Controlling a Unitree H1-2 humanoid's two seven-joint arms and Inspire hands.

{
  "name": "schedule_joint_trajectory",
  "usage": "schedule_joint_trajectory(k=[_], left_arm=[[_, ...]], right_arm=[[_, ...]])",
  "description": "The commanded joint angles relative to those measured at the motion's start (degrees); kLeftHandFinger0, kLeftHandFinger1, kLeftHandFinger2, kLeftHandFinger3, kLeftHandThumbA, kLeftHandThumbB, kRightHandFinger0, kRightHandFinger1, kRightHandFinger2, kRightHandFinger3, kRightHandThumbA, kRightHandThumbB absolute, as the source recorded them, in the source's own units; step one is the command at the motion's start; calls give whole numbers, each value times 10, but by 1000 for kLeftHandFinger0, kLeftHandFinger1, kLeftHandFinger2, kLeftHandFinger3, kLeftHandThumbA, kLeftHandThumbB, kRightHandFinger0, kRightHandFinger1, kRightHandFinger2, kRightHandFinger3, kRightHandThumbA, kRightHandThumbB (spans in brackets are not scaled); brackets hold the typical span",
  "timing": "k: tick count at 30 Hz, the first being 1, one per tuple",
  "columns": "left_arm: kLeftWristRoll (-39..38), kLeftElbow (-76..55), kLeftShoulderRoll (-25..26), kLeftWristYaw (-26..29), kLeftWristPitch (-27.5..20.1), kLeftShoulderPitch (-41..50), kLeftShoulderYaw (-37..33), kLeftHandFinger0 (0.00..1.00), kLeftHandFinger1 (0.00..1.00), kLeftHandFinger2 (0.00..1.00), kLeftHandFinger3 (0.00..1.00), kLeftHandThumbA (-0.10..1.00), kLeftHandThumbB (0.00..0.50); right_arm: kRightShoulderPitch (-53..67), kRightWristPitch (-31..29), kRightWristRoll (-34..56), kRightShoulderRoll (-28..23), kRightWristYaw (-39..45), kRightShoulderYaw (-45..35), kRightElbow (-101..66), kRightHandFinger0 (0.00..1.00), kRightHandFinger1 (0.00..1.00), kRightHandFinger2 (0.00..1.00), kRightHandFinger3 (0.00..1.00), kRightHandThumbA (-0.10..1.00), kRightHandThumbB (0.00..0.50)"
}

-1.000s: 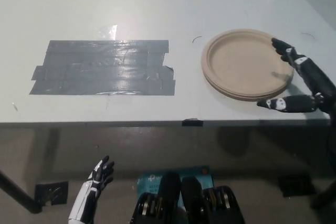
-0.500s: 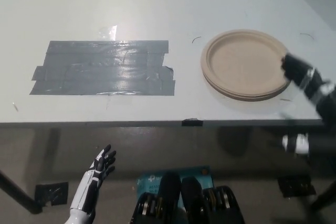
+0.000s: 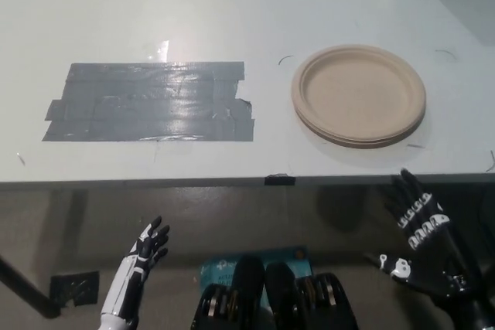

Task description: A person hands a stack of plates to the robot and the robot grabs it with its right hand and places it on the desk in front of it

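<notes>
The stack of plates (image 3: 359, 95) is seen lying flat on the surface (image 3: 232, 5), hollow side up, ahead of the right hand (image 3: 421, 249) and a little towards its left, well apart from it. One second ago the stack was bracketed at its right rim by the black fingers. Half a second ago the hand was being drawn off, and it is now found below the near edge of the surface, fingers spread wide and nothing held. The stack has not been shifted by the release; the slight change in its place in the picture is shared by the whole view.

From this it is judged that the placing has been completed and that only the retreat of the arm is left.

No long axis can be given, since the plates are round. They face straight up, with the lower plates showing as a thin offset edge at the near rim.

A patch of grey tape (image 3: 147, 102) is stuck to the surface well to the left of the stack. The left hand (image 3: 143, 256) is rested low beneath the surface edge, fingers apart and empty.
</notes>
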Motion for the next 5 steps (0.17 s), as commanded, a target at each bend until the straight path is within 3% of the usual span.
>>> schedule_joint_trajectory(k=[1, 5], left_arm=[[5, -19, 3, 4, -19, 2, 2, 1000, 1000, 1000, 1000, 1000, 224], [8, -21, 4, 6, -19, 6, 2, 1000, 1000, 1000, 1000, 1000, 220]], right_arm=[[-15, -19, -6, 11, 25, -18, 20, 1000, 1000, 1000, 1000, 1000, 221], [-14, -17, -10, 16, 30, -17, 25, 1000, 1000, 1000, 1000, 1000, 217]])
